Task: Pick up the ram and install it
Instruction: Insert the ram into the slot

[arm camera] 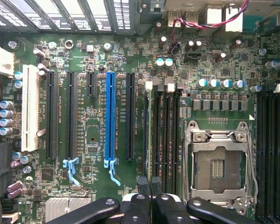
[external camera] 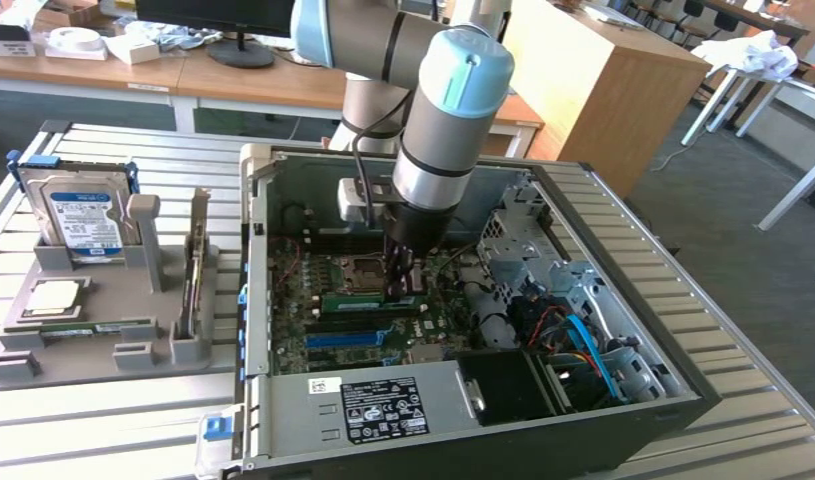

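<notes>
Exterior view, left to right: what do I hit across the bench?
hard drive → expansion card → gripper, down over the motherboard inside the PC case → blue cable
</notes>
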You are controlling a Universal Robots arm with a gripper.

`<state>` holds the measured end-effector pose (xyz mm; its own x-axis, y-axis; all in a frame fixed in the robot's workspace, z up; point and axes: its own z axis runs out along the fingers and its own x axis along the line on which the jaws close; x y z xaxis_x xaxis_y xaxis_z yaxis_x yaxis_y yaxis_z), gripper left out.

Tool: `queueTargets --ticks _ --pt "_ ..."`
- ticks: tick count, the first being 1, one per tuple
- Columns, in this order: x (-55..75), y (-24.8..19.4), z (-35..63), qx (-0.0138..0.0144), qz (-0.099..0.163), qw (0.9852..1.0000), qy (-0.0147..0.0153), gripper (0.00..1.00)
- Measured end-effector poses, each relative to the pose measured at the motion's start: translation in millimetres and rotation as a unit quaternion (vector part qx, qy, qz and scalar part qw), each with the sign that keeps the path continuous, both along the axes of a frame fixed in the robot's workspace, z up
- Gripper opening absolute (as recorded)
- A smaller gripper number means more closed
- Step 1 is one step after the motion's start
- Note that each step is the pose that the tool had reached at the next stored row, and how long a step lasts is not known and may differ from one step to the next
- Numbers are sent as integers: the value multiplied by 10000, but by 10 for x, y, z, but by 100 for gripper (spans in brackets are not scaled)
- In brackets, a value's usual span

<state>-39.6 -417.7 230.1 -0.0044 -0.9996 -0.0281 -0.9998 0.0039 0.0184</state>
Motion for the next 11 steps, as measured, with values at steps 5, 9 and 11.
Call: queueTargets --ticks 5,9,11 --pt "1 0 -1 1 0 10000 0 11" --pt "1 0 -11 0 0 10000 -1 11" --pt "1 0 -12 0 0 10000 0 11"
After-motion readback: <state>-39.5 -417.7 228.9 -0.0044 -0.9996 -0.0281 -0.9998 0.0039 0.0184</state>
